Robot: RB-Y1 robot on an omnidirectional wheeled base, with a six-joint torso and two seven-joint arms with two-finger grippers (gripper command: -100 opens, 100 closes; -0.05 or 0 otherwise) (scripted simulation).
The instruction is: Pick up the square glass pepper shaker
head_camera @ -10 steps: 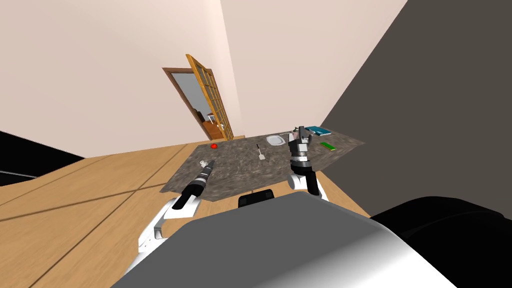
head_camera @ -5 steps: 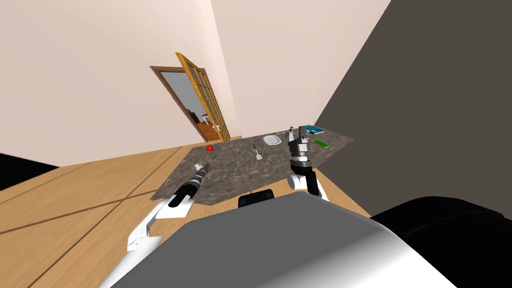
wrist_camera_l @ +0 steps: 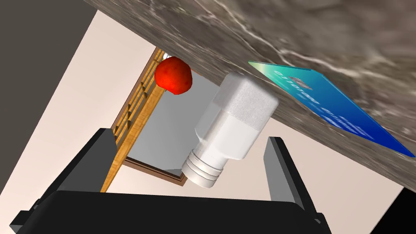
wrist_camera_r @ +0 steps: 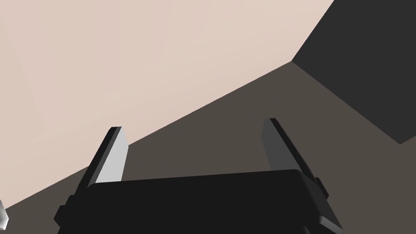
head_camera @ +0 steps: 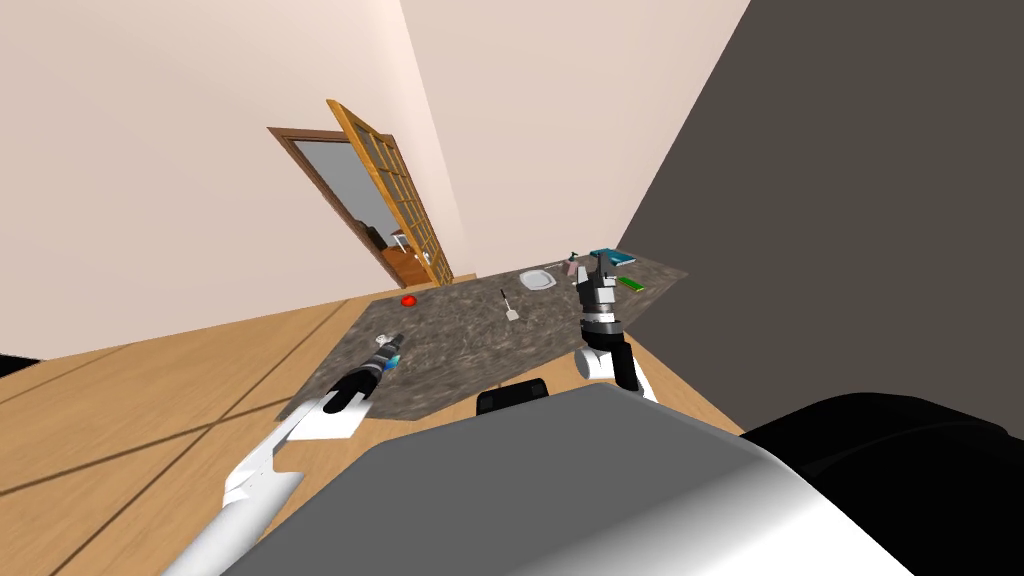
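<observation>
Reaches farther with left gripper, fingers spread, toward pepper shaker standing at near left corner of table (blue card just beside). Better to centre first, then close gently on flat sides.

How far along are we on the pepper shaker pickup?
Done: the left gripper brackets the white shaker, which stands on the marbled table beside a blue card. In hand: nothing, the fingers are open, clear of its sides. Left: close and lift. The right gripper is open.
</observation>
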